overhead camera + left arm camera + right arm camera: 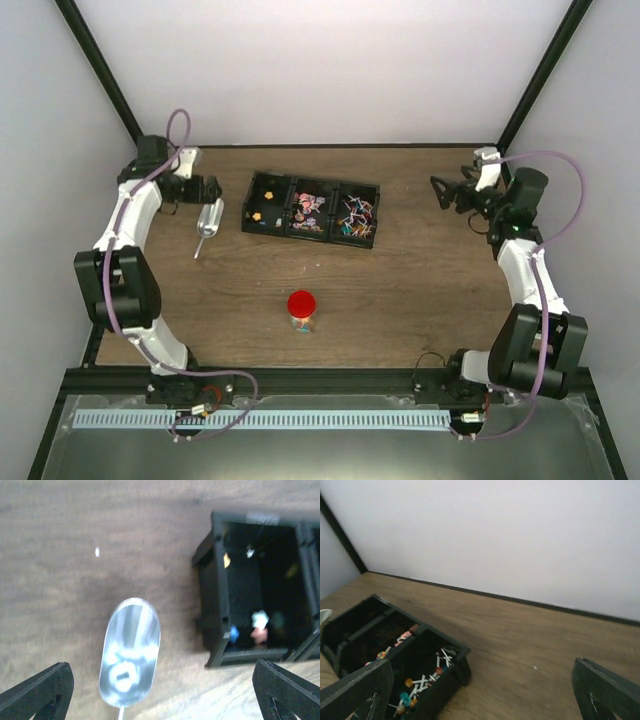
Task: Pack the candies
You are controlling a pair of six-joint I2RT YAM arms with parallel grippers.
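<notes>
A black tray (272, 176) with three compartments is seen at the far middle of the tabletop (420, 290). The candies (309, 210) are found in it: many in the middle and right compartments, only a few in the left one. A metal scoop (130, 652) is laid on the tabletop just beside the left end of the tray, not touching it. Nearer to the arm bases, well apart from the tray, a small jar (302, 323) is stood upright with a red lid (301, 302) on it, and some coloured candies are seen through its wall. The left gripper (161, 667) is held above the scoop, its fingers wide apart and nothing between them. The right gripper (480, 662) is held to the right of the tray, apart from it, its fingers also spread wide and nothing held.
</notes>
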